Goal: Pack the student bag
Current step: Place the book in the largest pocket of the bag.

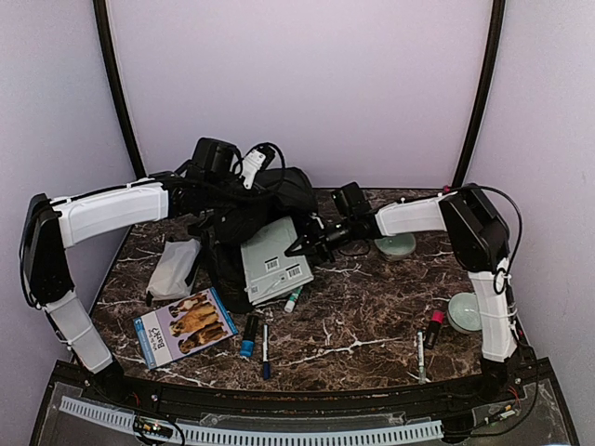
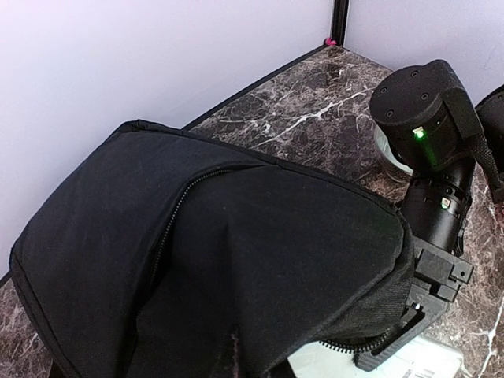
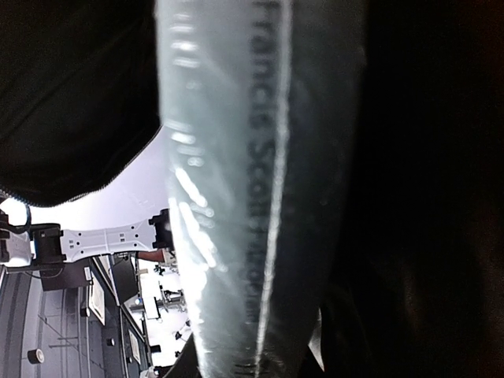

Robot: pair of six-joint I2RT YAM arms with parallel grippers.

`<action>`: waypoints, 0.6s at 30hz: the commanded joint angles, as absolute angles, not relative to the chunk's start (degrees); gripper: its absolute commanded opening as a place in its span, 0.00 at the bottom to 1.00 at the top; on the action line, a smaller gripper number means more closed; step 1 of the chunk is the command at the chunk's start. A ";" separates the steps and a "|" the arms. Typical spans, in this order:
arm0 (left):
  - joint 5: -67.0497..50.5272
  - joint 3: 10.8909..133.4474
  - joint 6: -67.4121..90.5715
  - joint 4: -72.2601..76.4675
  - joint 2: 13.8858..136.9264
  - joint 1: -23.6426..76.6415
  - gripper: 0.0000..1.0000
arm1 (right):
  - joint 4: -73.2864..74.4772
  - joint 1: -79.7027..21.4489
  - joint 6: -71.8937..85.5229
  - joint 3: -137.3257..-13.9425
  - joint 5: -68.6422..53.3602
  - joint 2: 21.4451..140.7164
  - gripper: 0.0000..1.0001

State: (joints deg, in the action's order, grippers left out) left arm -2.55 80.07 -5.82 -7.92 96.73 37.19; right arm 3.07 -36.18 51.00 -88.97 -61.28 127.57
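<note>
Left arm (image 1: 112,212) raised with elbow high, forearm reaching rightward, wrist (image 1: 216,156) tipped downward, left gripper hidden from sight, right arm (image 1: 414,216) bent at a high elbow, forearm level, right gripper (image 1: 314,242) clamped on a book (image 1: 276,262) edge between its fingertips

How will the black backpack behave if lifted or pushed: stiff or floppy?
Probably floppy: the student bag is soft black fabric, creased and sagging in the left wrist view. Lifted by one edge, it would likely droop. Pushed, it may bunch up rather than slide on the marble table.
</note>
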 commanded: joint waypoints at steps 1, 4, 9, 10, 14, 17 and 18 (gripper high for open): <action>-7.81 80.06 -3.48 0.23 91.19 37.97 0.00 | -3.88 -37.97 50.20 -91.12 -62.92 124.42 0.01; -8.83 79.75 -3.35 0.56 90.79 37.98 0.00 | -2.48 -38.01 49.67 -94.14 -61.05 126.45 0.02; -9.21 79.80 -3.70 0.12 90.79 37.98 0.00 | 1.72 -37.93 46.21 -97.17 -57.76 129.00 0.12; -8.89 79.78 -3.88 0.01 90.91 37.98 0.00 | 3.11 -37.93 45.18 -97.28 -56.96 128.95 0.15; -7.50 79.68 -4.92 -0.43 92.33 38.05 0.00 | 10.51 -37.75 38.97 -97.83 -51.88 128.32 0.36; -5.81 79.18 -6.41 -0.53 93.62 38.01 0.00 | 14.75 -37.67 33.97 -98.11 -48.12 127.91 0.42; -5.01 79.02 -6.46 -0.34 93.90 38.05 0.00 | 15.85 -37.58 32.44 -98.21 -47.28 127.88 0.44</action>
